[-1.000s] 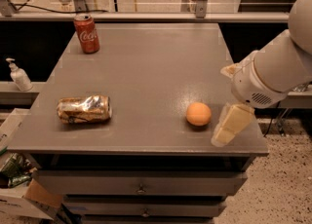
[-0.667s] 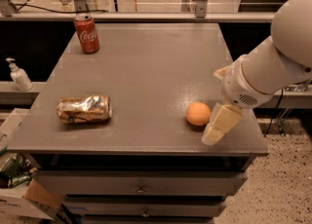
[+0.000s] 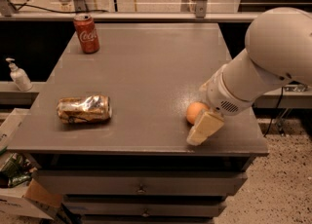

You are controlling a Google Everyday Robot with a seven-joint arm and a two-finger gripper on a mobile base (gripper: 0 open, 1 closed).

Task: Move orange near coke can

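Observed condition, single camera view.

1. The table (image 3: 151, 72) is a dark grey flat top with drawers (image 3: 141, 188) beneath its front edge.

2. The orange (image 3: 194, 111) sits on the table near the front right corner, upright and resting on the surface. It is well apart from the coke can (image 3: 87, 33).

3. The coke can stands upright at the far left corner of the table, close to the rear edge, with its silver top showing.

4. The gripper (image 3: 201, 132) is at the front right of the table, just beside the orange on its right-hand front side. Its cream-coloured part overlaps the lower right edge of the fruit in this view and reaches down toward the table's front edge. Whether it touches the orange cannot be told. The gripper is mostly open, not yet grasping anything; whether it is closing cannot be told.

5. The arm (image 3: 265, 65), bulky and white, enters from the right and angles down to the gripper.

6. A crushed can (image 3: 84, 109), gold and silver, lies on its side at the front left of the table, well apart from both the orange and the coke can.

7. A pump bottle (image 3: 19, 76) stands on a ledge left of the table.
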